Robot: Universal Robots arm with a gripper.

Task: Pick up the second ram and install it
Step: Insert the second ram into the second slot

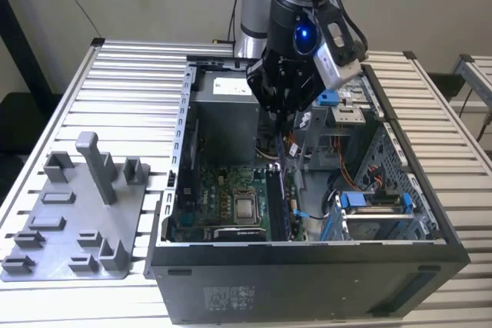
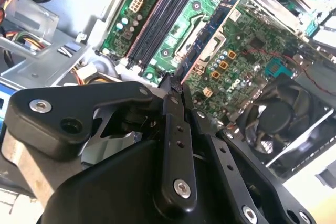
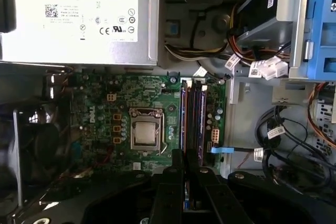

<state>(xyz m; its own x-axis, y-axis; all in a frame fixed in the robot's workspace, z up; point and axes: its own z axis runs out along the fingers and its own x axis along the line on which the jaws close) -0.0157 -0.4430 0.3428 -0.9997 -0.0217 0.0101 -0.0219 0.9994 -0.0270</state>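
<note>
Second wrist view shows the gripper (image 2: pixel 175 81) pinching the ram stick (image 2: pixel 209 36) above the green board (image 2: pixel 252 45), near the slots (image 2: pixel 157 19).

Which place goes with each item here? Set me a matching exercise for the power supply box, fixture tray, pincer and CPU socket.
Things:
1. power supply box
2. grey fixture tray
3. pincer
4. CPU socket

Places:
A. over the memory slots
B. on the slatted table, outside the computer case
C. on the green motherboard
D. inside the case, next to the motherboard, pale label showing

Pairs: 1-D, 2-B, 3-A, 4-C.
</note>
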